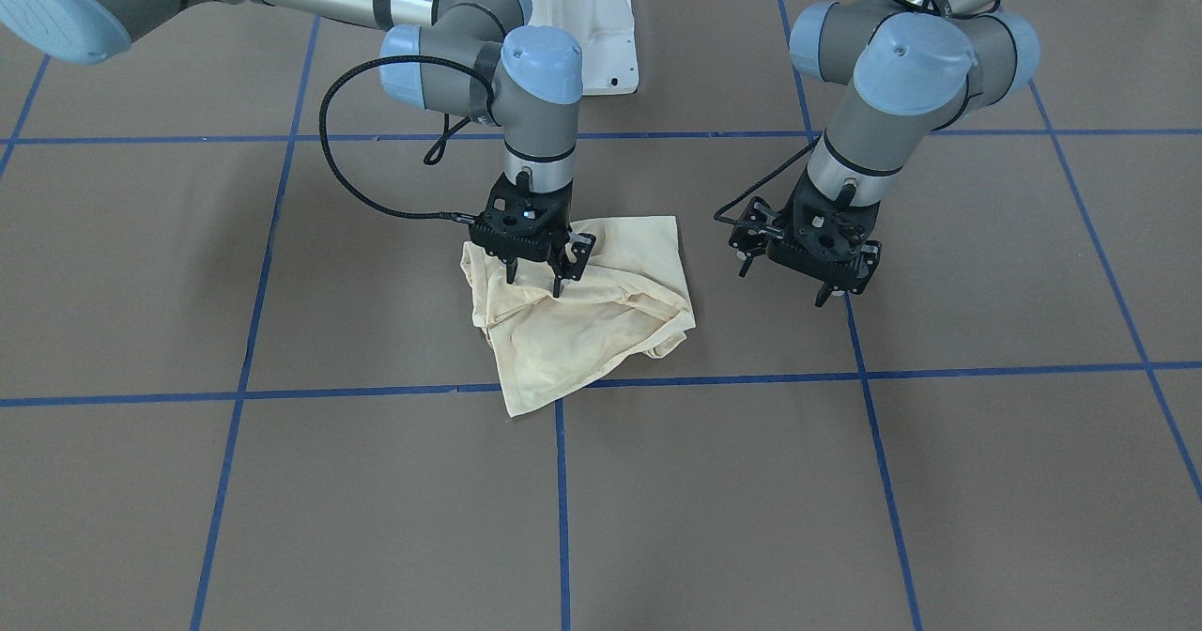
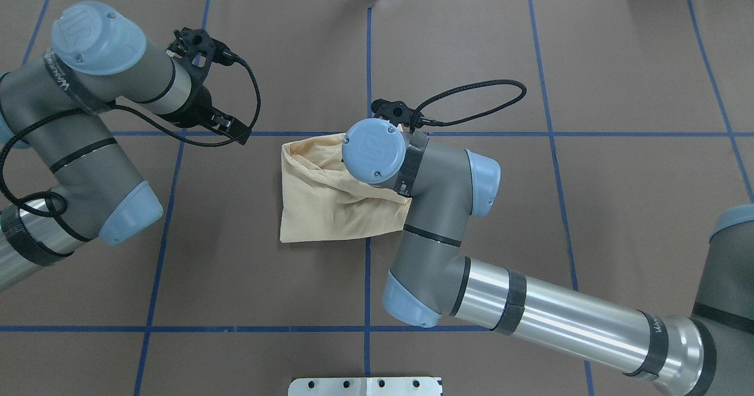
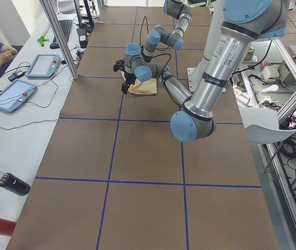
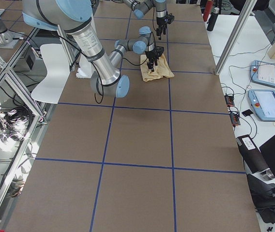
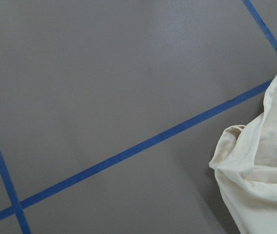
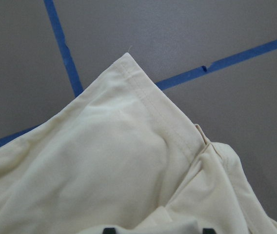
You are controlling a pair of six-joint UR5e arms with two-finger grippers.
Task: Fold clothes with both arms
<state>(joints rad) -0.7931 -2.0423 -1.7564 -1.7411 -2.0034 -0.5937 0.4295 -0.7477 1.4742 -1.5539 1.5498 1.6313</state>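
The cream-yellow shirt (image 1: 601, 321) lies in a rumpled, folded bundle on the brown table, near a crossing of blue tape lines. Its print and neck label are hidden. It also shows in the overhead view (image 2: 318, 201). My right gripper (image 1: 535, 285) points down over the shirt's robot-side part, open, with its fingertips at the cloth. The right wrist view shows a hemmed edge of the shirt (image 6: 104, 165) and the two fingertips apart at the bottom edge. My left gripper (image 1: 845, 288) hovers over bare table beside the shirt, open and empty. The left wrist view shows only a corner of the shirt (image 5: 260, 165).
The table (image 1: 282, 518) is covered with brown paper under a grid of blue tape. The white base mount (image 1: 601, 21) stands at the robot's edge. A metal bracket (image 2: 365, 386) sits at the near edge in the overhead view. Operator tablets (image 3: 12, 96) lie on a side bench.
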